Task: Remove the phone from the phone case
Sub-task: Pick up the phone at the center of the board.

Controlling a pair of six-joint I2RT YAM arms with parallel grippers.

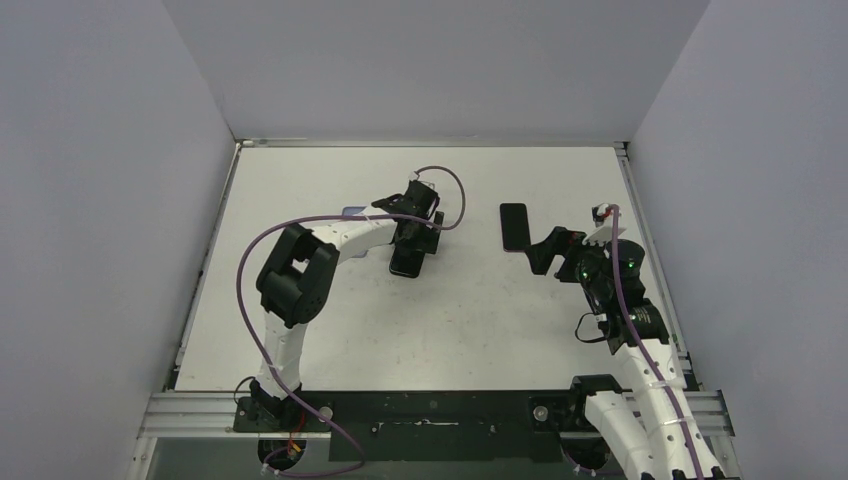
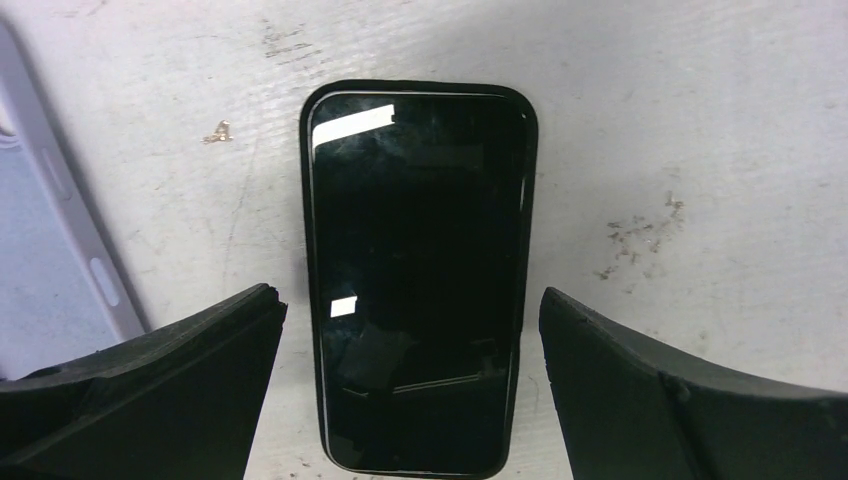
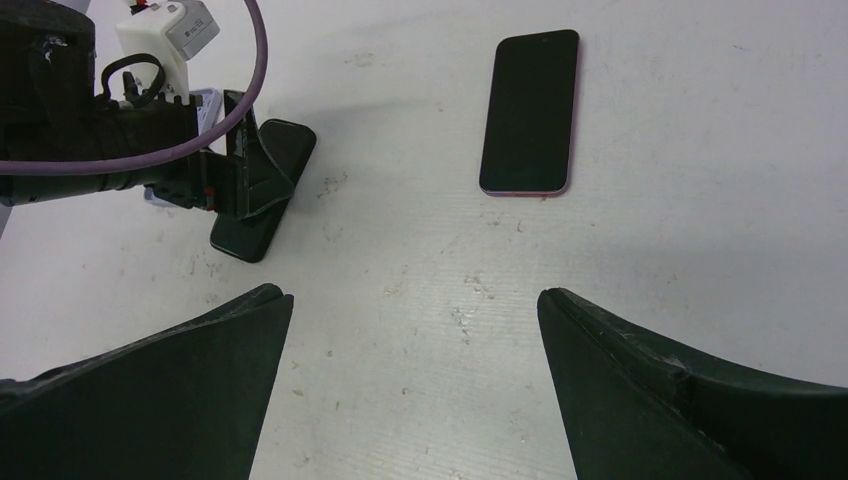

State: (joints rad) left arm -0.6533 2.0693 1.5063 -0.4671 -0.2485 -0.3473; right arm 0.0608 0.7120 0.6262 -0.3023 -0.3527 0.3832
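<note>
Lining up the grab, nothing held yet.
Top view: our left gripper (image 1: 408,243) hangs over the phone (image 1: 404,264), mid-table; the right gripper (image 1: 545,250) sits beside a second phone (image 1: 514,228). Left wrist: fingers (image 2: 200,380) spread wide either side of the black case (image 2: 306,220) hugging it, so we should drop square and pinch the long edges. Right wrist: fingers (image 3: 180,390) apart too, free to push the phone out.

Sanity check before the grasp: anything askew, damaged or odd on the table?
Nothing stands out. The cased phone lies flat, screen up, centred under the open left gripper. A second phone lies flat to its right. The table shows only a lavender phone case, scuffs and specks.
</note>
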